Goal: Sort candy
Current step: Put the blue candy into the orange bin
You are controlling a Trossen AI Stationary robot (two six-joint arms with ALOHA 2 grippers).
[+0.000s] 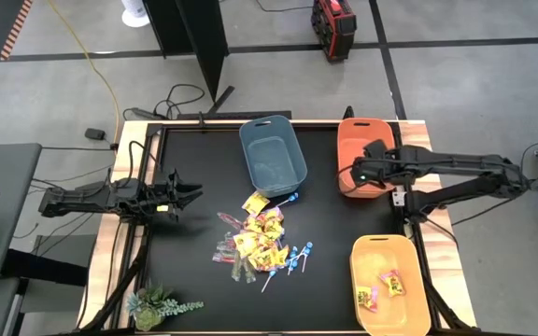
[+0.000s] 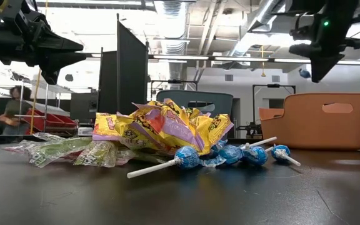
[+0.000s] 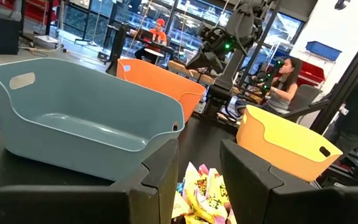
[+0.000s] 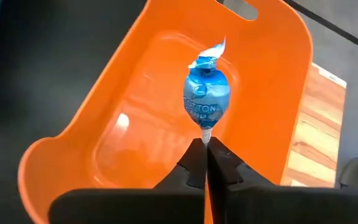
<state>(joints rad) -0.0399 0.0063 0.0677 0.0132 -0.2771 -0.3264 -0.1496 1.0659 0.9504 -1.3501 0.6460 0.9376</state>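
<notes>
The right hand (image 4: pixel 206 163) pinches the thin stick of a blue-wrapped lollipop (image 4: pixel 206 99) above the orange plastic bin (image 4: pixel 104 99). On the black desk (image 1: pixel 185 271), a heap of yellow square packets with red print (image 1: pixel 260 238), more blue lollipops (image 1: pixel 297 257) and slim clear-wrapped sticks (image 1: pixel 224 250) lies in the middle. The left hand (image 1: pixel 191 195) hovers half-parted and empty, well apart from the heap. The blue-grey plastic bin (image 1: pixel 272 154) stands at the desk's far edge.

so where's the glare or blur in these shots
Low view: bright ceiling lights backlight the scene, so both arms read as silhouettes, while the blue lollipops stay sharp. Right wrist view: a pale highlight sits on the orange bin's floor behind the held lollipop. Left wrist view: its own fingers are soft.
</notes>
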